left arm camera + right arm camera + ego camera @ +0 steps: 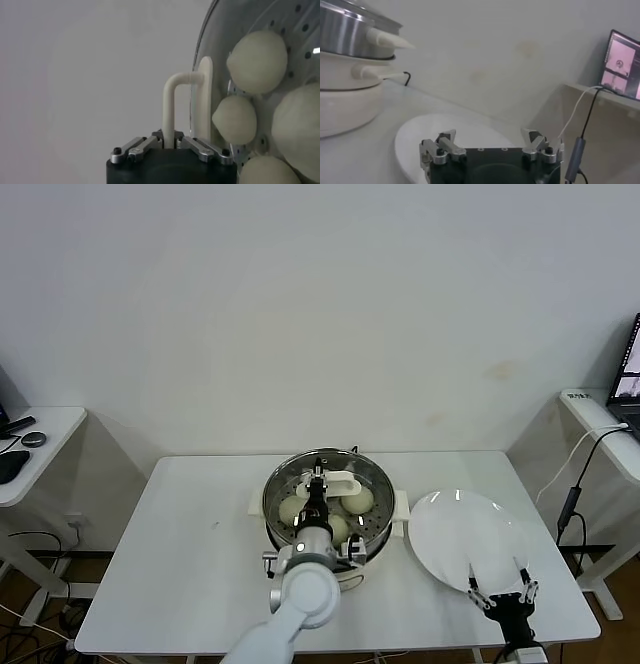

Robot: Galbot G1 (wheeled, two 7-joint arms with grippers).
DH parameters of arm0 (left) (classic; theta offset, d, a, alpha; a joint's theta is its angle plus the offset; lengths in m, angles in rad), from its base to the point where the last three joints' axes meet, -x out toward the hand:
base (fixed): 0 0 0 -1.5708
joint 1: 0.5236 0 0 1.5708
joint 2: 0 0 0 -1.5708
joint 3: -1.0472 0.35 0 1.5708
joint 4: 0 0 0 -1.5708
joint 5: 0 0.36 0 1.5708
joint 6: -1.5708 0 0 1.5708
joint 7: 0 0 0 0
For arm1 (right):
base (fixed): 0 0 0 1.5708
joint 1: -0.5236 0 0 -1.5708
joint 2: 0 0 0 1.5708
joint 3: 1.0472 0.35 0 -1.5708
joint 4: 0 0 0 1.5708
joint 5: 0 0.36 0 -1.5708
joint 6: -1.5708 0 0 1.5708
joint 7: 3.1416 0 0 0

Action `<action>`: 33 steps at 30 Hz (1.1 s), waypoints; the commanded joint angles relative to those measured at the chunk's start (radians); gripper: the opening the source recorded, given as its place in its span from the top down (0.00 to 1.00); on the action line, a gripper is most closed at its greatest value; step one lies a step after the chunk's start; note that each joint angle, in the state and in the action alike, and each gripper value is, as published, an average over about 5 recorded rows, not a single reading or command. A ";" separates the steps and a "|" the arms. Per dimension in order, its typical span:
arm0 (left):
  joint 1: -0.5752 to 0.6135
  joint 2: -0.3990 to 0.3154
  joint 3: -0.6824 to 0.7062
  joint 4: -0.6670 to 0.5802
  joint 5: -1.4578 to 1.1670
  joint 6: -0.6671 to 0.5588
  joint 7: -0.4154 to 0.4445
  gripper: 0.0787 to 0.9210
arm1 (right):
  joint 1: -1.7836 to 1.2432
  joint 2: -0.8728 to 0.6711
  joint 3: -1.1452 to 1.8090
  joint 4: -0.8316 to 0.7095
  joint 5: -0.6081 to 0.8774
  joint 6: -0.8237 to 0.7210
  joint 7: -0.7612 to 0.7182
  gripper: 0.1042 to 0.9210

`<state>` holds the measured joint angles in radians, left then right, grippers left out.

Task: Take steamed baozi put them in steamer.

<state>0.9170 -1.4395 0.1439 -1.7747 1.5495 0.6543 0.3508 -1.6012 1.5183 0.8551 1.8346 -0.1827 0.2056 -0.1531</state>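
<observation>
In the head view, the left gripper (318, 481) is hanging over the steamer (372, 474) at the centre of the frame, its arm covering the pot's near rim. It is pinching the white handle (338, 483) of a glass lid (352, 456) that is hard to make out here. Three steamed baozi (357, 500) are showing on the perforated tray; the arm may be hiding more.

The left wrist view is giving what the head view cannot: the gripper's fingers (200, 148) are pressed together on the handle (170, 107), the lid's glass (220, 30) is standing edge-on, and four baozi (258, 61) are showing through it, two cut off by the frame's edge.

Toward the lower right of the head view, the right gripper (503, 591) is sitting spread wide over the near edge of the white plate (455, 534) on the table (190, 544). The right wrist view is showing the steamer's side handle (390, 39) and cream base (345, 107) at the upper left, the pot cut off, and the plate (420, 135) partly hidden behind the gripper (491, 145).
</observation>
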 commanded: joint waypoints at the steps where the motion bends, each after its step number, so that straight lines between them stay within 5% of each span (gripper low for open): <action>1: 0.009 -0.009 -0.001 0.000 -0.042 0.004 0.001 0.89 | -0.001 -0.002 0.001 -0.001 0.001 0.001 -0.002 0.12; 6: 0.025 -0.007 -0.002 -0.044 -0.124 0.000 -0.024 0.85 | -0.001 -0.002 -0.001 -0.001 0.000 0.000 -0.002 0.12; 19: 0.244 0.129 -0.112 -0.383 -0.548 -0.108 -0.163 0.42 | -0.013 0.008 -0.002 0.007 -0.019 -0.001 -0.006 0.12; 22: 0.340 0.169 -0.196 -0.501 -0.766 -0.145 -0.225 0.32 | -0.016 0.012 -0.006 0.010 -0.022 -0.001 -0.008 0.12; 27: 0.610 0.183 -0.491 -0.603 -1.255 -0.498 -0.332 0.16 | -0.024 0.013 -0.008 0.012 0.003 0.015 -0.011 0.12; 33: 0.932 0.205 -0.665 -0.659 -1.630 -0.601 -0.460 0.12 | -0.054 -0.017 -0.042 0.031 0.136 0.002 -0.032 0.12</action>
<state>1.3260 -1.2952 -0.1510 -2.2213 0.7225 0.3948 0.1054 -1.6307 1.5258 0.8410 1.8468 -0.1763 0.2155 -0.1686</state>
